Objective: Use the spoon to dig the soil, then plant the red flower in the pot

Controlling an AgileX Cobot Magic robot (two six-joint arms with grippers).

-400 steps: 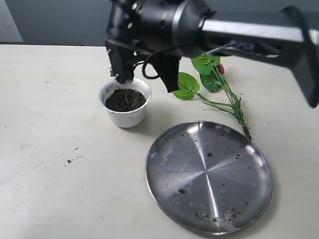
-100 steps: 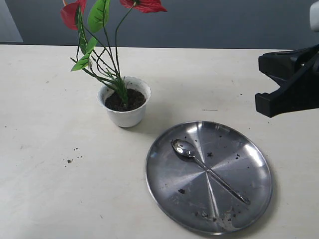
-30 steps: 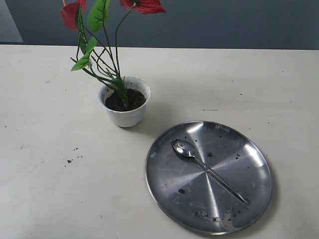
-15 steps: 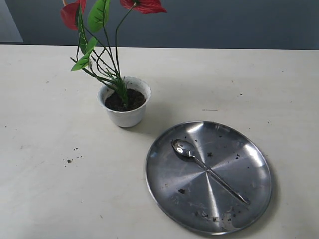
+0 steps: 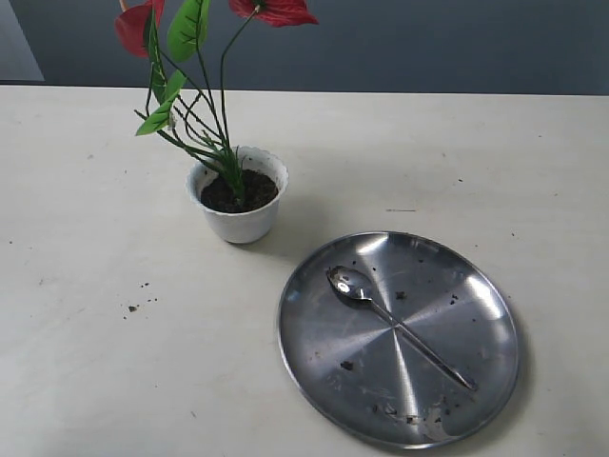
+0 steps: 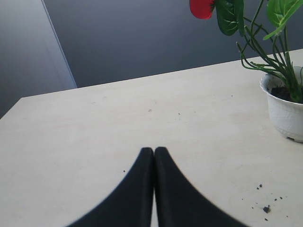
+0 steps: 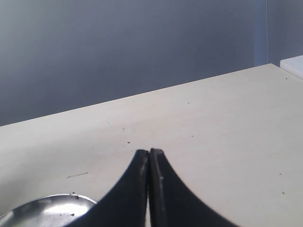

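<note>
Two grippers show only in their own wrist views, each with its black fingers pressed together and holding nothing. The left gripper [image 6: 154, 150] is held nearly level, well above the counter [image 5: 86, 362], with the pot [image 6: 285, 111] well apart from it. The red flower [image 5: 276, 9] stands planted in the soil [image 5: 238, 192] of the white pot [image 5: 238, 205], stems leaning. The spoon [image 5: 398, 326] lies loose on the steel plate [image 5: 314, 371], bowl toward the pot. The right gripper [image 7: 149, 152] is held up and back, away from that plate, touching neither plate nor spoon.
</note>
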